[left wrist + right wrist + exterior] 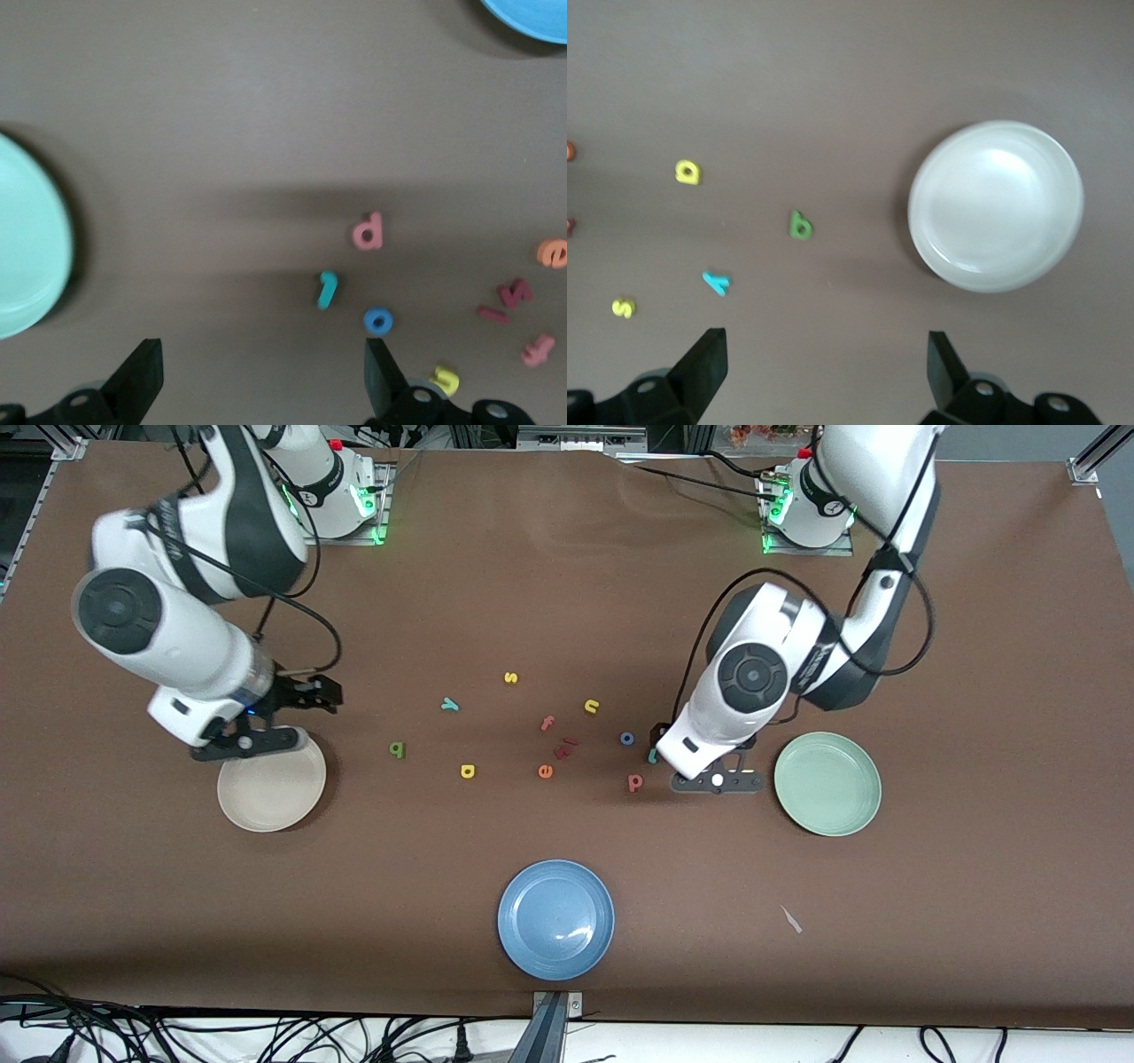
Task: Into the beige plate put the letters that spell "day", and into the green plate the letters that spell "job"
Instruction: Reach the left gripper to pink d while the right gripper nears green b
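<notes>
A brown table [567, 584] fills our front view, with the two arm bases along its top edge. On it we see the beige plate [272, 782] at the right arm's end, the green plate [827, 783] at the left arm's end, and a blue plate [555, 919] nearest the camera. All three plates carry nothing.

Between the beige and green plates lie the loose letters. The green "d" [397, 749] lies at about 2 o'clock from the beige plate, the yellow "a" [467, 771] beside it toward the middle, and the teal "y" [450, 705] farther from the camera than both. The blue "o" [626, 738], the teal "j" [653, 755] and the pinkish-red "b" [634, 782] lie close together at about 9 o'clock from the green plate.

We see the left gripper [660, 746] well above the table just beside the "j", its fingers [142, 376] spread wide and holding nothing. The right gripper [306, 693] hangs over the table at about 12 o'clock from the beige plate, fingers [706, 365] likewise spread and empty
</notes>
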{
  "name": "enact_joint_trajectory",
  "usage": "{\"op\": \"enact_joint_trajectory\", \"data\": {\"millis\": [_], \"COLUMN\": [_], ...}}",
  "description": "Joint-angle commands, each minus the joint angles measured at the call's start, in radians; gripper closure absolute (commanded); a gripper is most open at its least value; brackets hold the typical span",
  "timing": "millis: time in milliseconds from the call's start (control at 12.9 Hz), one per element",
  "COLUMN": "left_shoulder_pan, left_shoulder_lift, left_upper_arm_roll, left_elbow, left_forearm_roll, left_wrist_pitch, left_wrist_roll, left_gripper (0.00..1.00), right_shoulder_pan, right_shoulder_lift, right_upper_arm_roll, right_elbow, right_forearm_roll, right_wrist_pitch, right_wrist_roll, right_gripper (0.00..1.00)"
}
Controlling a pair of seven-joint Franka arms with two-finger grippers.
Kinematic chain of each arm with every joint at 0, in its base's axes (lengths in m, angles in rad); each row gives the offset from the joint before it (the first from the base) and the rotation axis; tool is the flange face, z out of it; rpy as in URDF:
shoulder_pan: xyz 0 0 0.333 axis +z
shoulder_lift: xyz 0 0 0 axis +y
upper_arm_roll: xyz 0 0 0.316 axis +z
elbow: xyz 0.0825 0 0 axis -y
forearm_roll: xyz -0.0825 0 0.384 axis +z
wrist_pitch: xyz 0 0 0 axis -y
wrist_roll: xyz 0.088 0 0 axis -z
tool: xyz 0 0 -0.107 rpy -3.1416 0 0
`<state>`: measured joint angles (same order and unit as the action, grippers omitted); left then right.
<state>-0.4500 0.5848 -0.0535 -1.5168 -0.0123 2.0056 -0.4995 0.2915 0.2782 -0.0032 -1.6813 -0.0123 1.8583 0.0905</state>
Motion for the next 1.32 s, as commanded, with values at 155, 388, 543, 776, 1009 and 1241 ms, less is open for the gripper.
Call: {"op": "enact_joint_trajectory", "data": {"millis": [155,388,543,776,1009,1241], "left_shoulder_pan": [-0.032,-0.053,-0.099,-0.108,-0.108,-0.101], "left_shoulder_lift": [0.16,0.21,0.228,0.247,0.265,0.259], "left_upper_arm_roll": [0.009,0.009,0.011,0.015,0.014,0.014], "left_elbow": [0.041,0.046,0.046,0.05,0.052,0.05], "left_forearm_roll": [-0.032,-0.029,-0.025,-0.005,0.106,0.117], "left_wrist_pitch": [0.194,0.232,0.268,0.289,0.315,0.315], "left_wrist_roll": [-0.004,-0.001,0.003,0.006,0.006,0.006], "left_gripper": [0.0,0.0,0.0,0.0,0.21,0.57], "right_shoulder_pan": [0.006,0.006,0.011,0.008,0.012,0.012], "right_shoulder_lift": [0.097,0.162,0.179,0.202,0.202,0.2], "right_upper_arm_roll": [0.038,0.038,0.038,0.038,0.04,0.038], "right_elbow": [-0.001,0.006,0.012,-0.035,-0.15,-0.265], "right_forearm_roll": [0.006,-0.006,-0.028,-0.006,0.009,0.009], "right_wrist_pitch": [0.091,0.121,0.13,0.234,0.404,0.557], "right_wrist_roll": [0.008,-0.035,-0.064,-0.032,0.018,0.018], "right_gripper": [0.0,0.0,0.0,0.0,0.0,0.0]}}
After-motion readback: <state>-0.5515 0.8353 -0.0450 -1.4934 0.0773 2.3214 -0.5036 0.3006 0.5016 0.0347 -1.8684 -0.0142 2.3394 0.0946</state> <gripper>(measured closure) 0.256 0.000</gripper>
